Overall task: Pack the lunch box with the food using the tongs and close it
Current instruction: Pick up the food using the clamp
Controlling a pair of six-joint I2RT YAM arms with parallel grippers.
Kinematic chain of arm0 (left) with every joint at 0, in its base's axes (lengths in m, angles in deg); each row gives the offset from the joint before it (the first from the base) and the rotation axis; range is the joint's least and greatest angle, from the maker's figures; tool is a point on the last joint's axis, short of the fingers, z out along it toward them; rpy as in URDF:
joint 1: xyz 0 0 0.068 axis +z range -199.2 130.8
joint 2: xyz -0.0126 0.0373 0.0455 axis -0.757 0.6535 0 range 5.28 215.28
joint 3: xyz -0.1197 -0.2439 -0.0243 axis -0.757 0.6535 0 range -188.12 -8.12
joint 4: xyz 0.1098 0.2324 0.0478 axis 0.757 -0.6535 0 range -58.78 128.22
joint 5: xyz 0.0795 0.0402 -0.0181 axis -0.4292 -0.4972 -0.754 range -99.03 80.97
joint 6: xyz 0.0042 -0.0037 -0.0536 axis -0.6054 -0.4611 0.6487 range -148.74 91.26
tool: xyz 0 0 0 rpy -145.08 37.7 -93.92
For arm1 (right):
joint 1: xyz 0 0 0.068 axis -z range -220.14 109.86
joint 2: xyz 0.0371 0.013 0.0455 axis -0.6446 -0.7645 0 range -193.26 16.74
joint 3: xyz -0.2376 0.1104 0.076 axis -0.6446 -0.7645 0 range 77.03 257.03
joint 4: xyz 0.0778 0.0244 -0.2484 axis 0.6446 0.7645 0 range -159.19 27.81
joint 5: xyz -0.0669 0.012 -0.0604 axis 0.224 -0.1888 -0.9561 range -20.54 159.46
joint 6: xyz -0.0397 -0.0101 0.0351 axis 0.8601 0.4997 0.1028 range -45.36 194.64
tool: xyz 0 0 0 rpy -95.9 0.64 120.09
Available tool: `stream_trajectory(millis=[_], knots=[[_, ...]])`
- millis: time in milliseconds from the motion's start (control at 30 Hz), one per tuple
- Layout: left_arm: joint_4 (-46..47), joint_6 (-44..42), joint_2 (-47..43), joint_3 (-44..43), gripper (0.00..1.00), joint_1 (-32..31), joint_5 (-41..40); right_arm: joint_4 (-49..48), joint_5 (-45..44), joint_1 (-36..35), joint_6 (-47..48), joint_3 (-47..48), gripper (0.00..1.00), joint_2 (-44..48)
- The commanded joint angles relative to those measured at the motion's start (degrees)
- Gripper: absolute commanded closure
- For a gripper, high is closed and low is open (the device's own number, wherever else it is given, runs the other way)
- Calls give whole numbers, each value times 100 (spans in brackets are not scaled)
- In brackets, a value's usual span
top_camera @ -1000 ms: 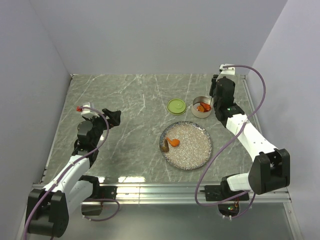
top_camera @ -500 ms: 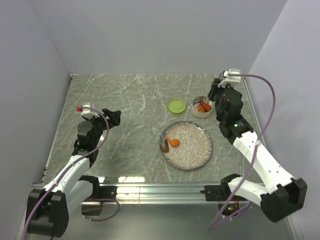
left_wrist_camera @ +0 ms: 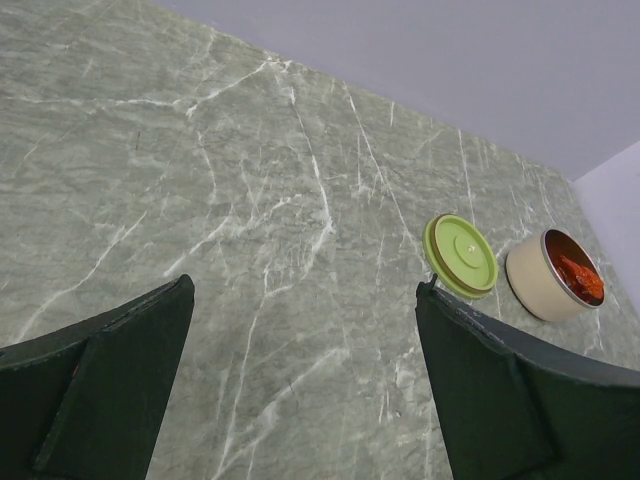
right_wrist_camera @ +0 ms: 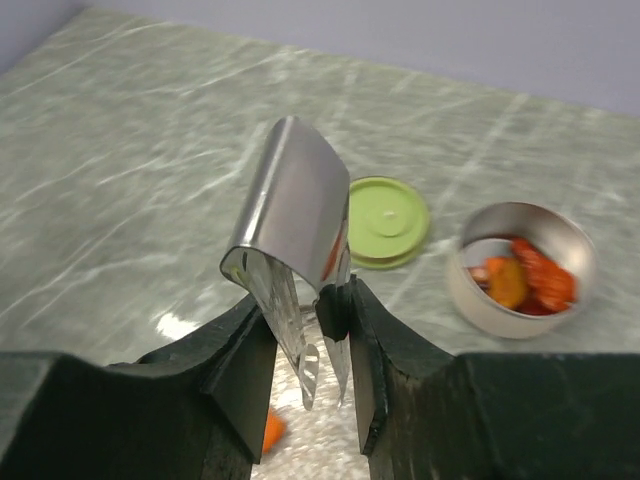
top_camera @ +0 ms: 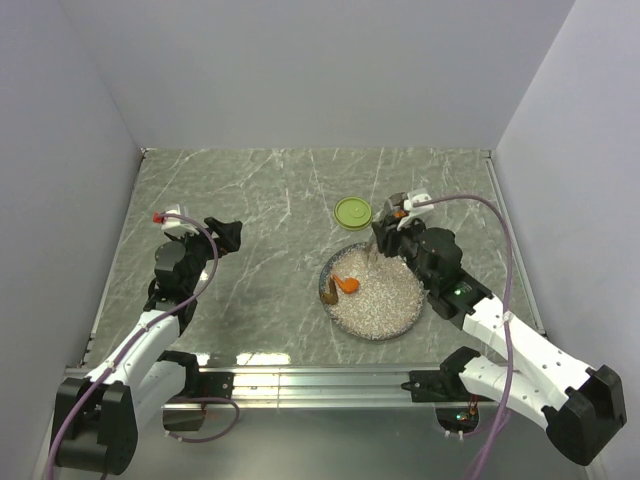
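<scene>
Between the fingers of the right pincer (right_wrist_camera: 305, 335) sit the tongs (right_wrist_camera: 295, 190), clamped on both slender arms. Their shiny bent end stands up above the fingers and the two tips point down past them. Seen from overhead, this pincer hangs over the far rim of the speckled grey plate (top_camera: 390, 305). On the plate, left of the pincer and nearer the arm bases, lie two pieces of food touching each other: an orange curl (top_camera: 347, 284) and a dark brown piece (top_camera: 329, 294). Ahead of the pincer and off to its right stands the lunch box (right_wrist_camera: 520, 265), uncovered, with orange and red pieces (right_wrist_camera: 530, 275) inside. Its lime-green lid (right_wrist_camera: 385, 220) lies flat on the table (top_camera: 260, 200), just beside the tin and almost straight ahead of the pincer's fingers. From overhead the tin is mostly hidden behind the right wrist.

Well apart, over on the other side of the table, the left pincer (top_camera: 228, 232) hangs above the marble with its fingers spread wide and nothing between them. From its own camera the lid and the tin show far ahead of it and to its right.
</scene>
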Motion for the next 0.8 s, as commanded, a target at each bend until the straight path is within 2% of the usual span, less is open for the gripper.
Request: stream_trajectory(millis=[0,400,767], knots=[[217,-75,-17,-125,1,-23,108,-715,770,-162,92,-67,60,272],[217,-75,-9,-125,1,-23,108,-944,1746,-390,276,-287,54,35],[208,-75,-26,-117,1,-23,108,-654,1439,-803,276,-664,51,606]])
